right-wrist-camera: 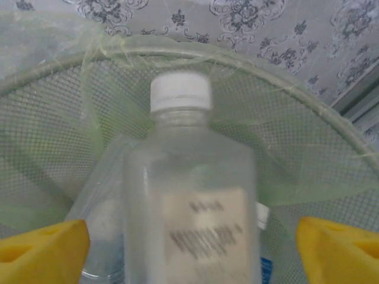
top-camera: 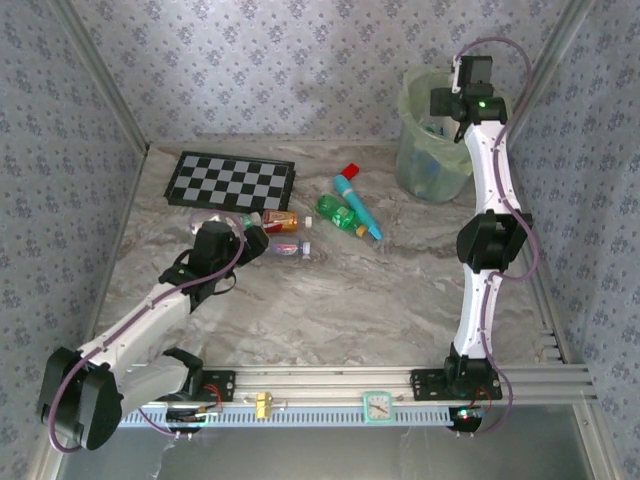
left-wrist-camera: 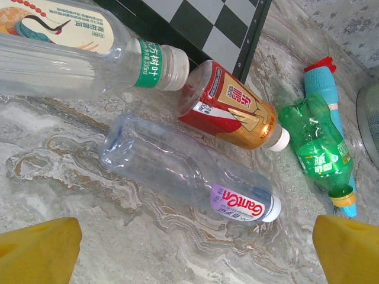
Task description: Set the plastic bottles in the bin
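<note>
Over the pale-green bin (top-camera: pixel 420 165) hangs my right gripper (top-camera: pixel 447 103), open. In the right wrist view a clear bottle with a white cap (right-wrist-camera: pixel 189 195) is blurred between the wide-apart yellow pads (right-wrist-camera: pixel 44 248), touching neither, with the bin's mesh wall (right-wrist-camera: pixel 296 89) around it. My left gripper (left-wrist-camera: pixel 195 248) is open just above the table, short of a clear bottle with a purple label (left-wrist-camera: pixel 183 168). Past it lie a red-and-gold bottle (left-wrist-camera: pixel 234 112), a crushed green bottle (left-wrist-camera: pixel 317 145) and a large clear bottle (left-wrist-camera: pixel 77 56).
A black-and-white chessboard (top-camera: pixel 230 180) lies at the back left, right behind the bottles. A teal tube with a red cap (top-camera: pixel 357 205) lies beside the green bottle (top-camera: pixel 335 211). More bottles lie inside the bin (right-wrist-camera: pixel 100 248). Wallpapered walls close in three sides.
</note>
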{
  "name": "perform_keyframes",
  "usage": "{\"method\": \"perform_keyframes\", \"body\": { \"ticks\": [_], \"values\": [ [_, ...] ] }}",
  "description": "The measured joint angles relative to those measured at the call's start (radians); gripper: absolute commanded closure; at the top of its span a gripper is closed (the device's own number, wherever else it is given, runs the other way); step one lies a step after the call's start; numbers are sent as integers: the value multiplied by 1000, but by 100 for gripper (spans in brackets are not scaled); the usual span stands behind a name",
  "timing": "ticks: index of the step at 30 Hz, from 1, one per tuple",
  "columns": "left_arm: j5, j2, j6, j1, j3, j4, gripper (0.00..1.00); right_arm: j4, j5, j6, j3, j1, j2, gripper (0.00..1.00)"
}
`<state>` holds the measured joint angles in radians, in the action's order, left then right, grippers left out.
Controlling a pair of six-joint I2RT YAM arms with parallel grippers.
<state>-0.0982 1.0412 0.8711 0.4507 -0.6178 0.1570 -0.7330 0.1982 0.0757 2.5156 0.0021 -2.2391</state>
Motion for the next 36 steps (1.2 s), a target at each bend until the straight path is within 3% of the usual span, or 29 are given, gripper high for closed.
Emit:
{"method": "perform_keyframes", "body": {
  "ticks": [9, 14, 19, 26, 36],
  "values": [
    [0, 27, -29, 0, -6, -27, 0, -11, -47, -65, -76, 0, 128, 0],
    [0, 77, -89, -4, -95, -30, 0, 50, -130, -138, -298, 2, 346, 0],
    [16, 156, -211, -13, -218, -54, 0, 175, -232, -220, -630, 29, 586, 0],
    [121, 326, -382, -46, -325, -64, 0, 303, -326, -280, -1018, 174, 780, 0],
    [196, 488, -542, -80, -405, -17, 0, 448, -303, -330, -1398, 429, 942, 0]
  ]
}}
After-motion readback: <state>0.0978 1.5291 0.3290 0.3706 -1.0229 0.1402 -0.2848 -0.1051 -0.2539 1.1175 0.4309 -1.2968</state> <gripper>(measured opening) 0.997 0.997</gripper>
